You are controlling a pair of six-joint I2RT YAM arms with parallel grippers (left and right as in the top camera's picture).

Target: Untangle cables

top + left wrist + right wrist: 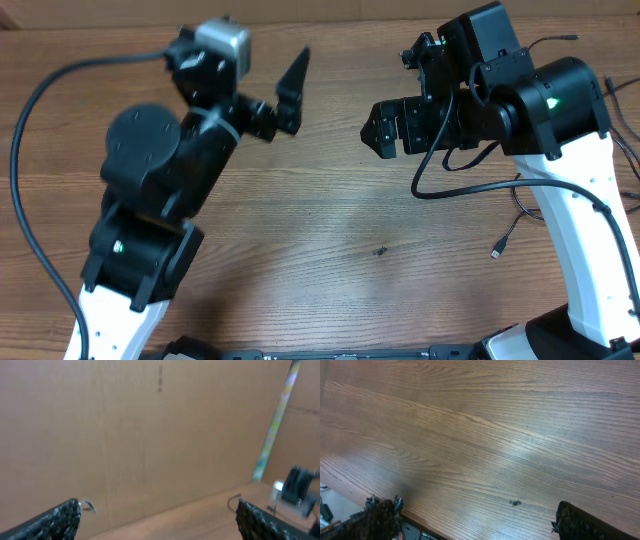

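Left gripper [157, 510], right gripper [475, 510]: released, spread wide, empty. Thin black cables [497, 249] on wooden table [330, 230], beside right arm.

my left arm [150, 160] is mostly black, with rounded joint housings over a white base link. it has a silver camera block [222, 42] at the wrist and a thick black cable [38, 92] running off it. my right arm [590, 240] matches: black joints, a long white link, a small green light [553, 103] and a thinner black cable [460, 192] looping beneath. in the wrist views my fingers [55, 517] look black and rough-textured.
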